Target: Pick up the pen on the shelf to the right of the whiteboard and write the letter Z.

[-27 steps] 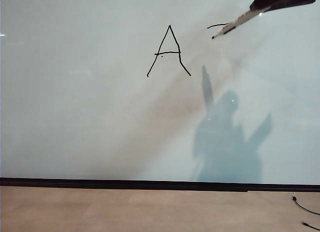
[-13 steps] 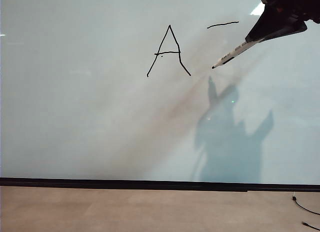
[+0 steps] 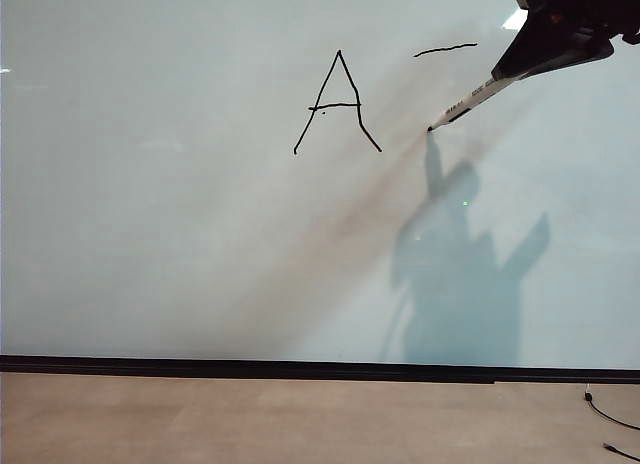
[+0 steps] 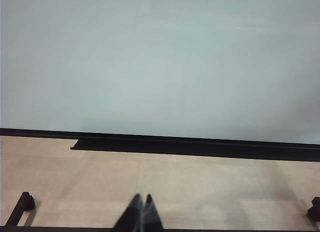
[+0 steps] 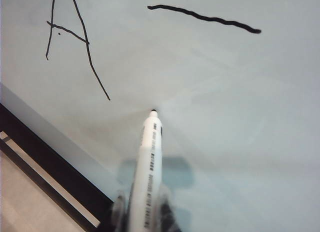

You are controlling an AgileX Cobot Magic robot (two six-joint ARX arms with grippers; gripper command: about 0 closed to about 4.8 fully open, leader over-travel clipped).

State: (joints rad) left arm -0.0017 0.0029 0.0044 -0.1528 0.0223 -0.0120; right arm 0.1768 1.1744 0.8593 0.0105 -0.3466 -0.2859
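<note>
Right gripper (image 3: pixel 510 72), upper right, clamped on the pen (image 3: pixel 470 102), tip near the whiteboard (image 3: pixel 200 244) without a diagonal drawn; left gripper (image 4: pixel 141 212) shut, idle; risk: skipped stroke leaves the letter Z (image 3: pixel 446 50) incomplete.

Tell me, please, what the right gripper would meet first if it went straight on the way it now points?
Probably the whiteboard: the right gripper, shut on the pen, aims its tip at bare board below the drawn stroke.

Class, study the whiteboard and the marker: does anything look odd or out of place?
Yes. The Z's wavy black top bar has no diagonal joined to it, yet the whitish-grey pen, gripped by the right end effector, has its tip well below it, beside the black hand-drawn A.
</note>
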